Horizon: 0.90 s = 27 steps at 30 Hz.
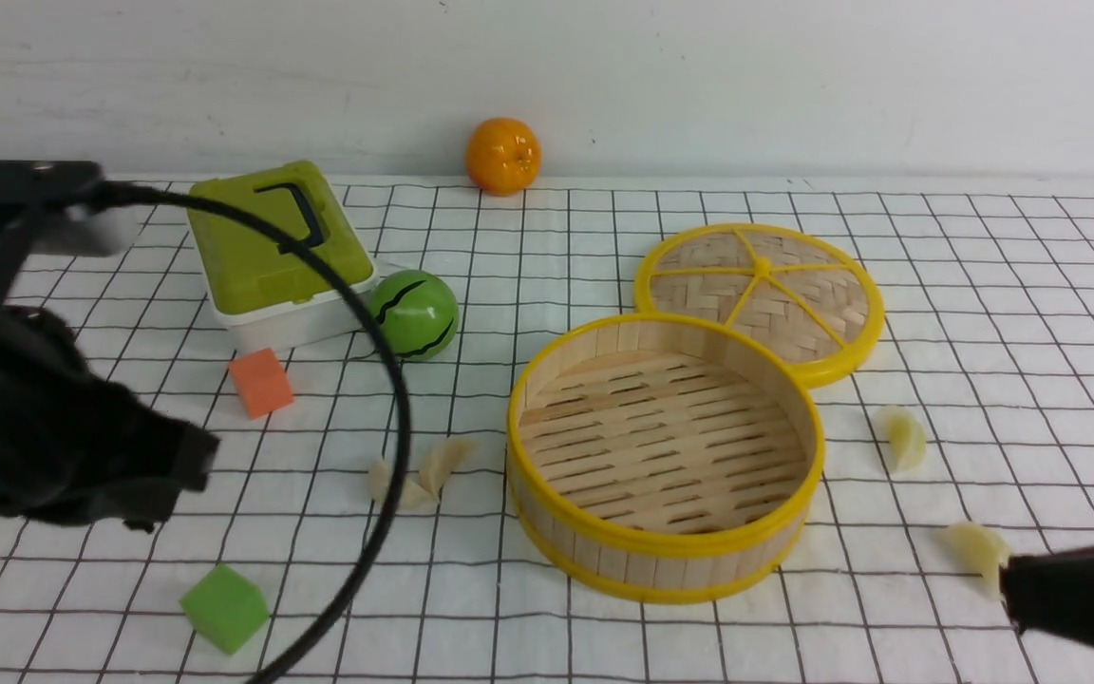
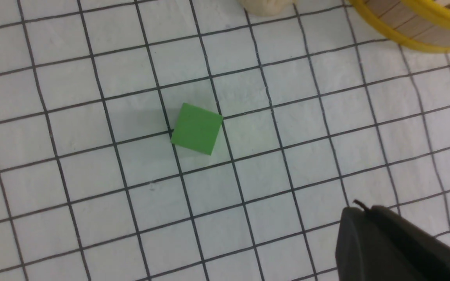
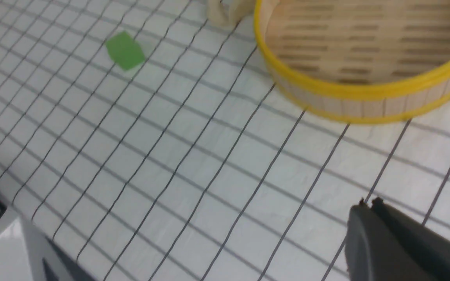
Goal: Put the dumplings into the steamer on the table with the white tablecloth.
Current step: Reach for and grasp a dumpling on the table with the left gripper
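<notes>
The steamer [image 1: 604, 551] stands mid-table on the white tablecloth [image 1: 984, 285], with nothing on its slatted floor. Two dumplings [image 1: 443, 464] lie close together just left of it. A third dumpling [image 1: 903, 437] lies to its right. Another dumpling [image 1: 976, 549] rests right beside the tip of my right gripper [image 1: 1010, 581]. That right gripper [image 3: 367, 203] is shut with nothing between its fingers. My left gripper [image 2: 359, 208] is shut and empty too, hovering over the cloth near a green cube [image 2: 196, 128], with the steamer's wall [image 2: 412, 31] further off.
The woven lid [image 1: 761, 294] lies just beyond the steamer's far right rim. A green-lidded box [image 1: 272, 252], a green ball [image 1: 414, 313], an orange cube [image 1: 262, 382] and an orange [image 1: 503, 155] sit at the back left. A black cable [image 1: 395, 380] arcs over the table.
</notes>
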Each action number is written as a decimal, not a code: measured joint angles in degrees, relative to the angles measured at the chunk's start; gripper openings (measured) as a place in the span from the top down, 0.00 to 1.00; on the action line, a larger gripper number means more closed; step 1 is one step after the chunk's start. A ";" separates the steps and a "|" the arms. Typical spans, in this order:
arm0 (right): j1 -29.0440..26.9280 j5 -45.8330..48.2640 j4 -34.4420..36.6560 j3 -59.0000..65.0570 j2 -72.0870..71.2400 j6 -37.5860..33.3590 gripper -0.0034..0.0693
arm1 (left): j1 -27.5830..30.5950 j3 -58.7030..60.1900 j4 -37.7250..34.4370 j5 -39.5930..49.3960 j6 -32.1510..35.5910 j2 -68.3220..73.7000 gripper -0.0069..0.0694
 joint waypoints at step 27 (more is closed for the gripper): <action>0.06 7.22 1.25 -0.14 -2.99 1.02 0.96 | -3.56 -27.03 -0.90 -13.65 3.14 48.81 0.23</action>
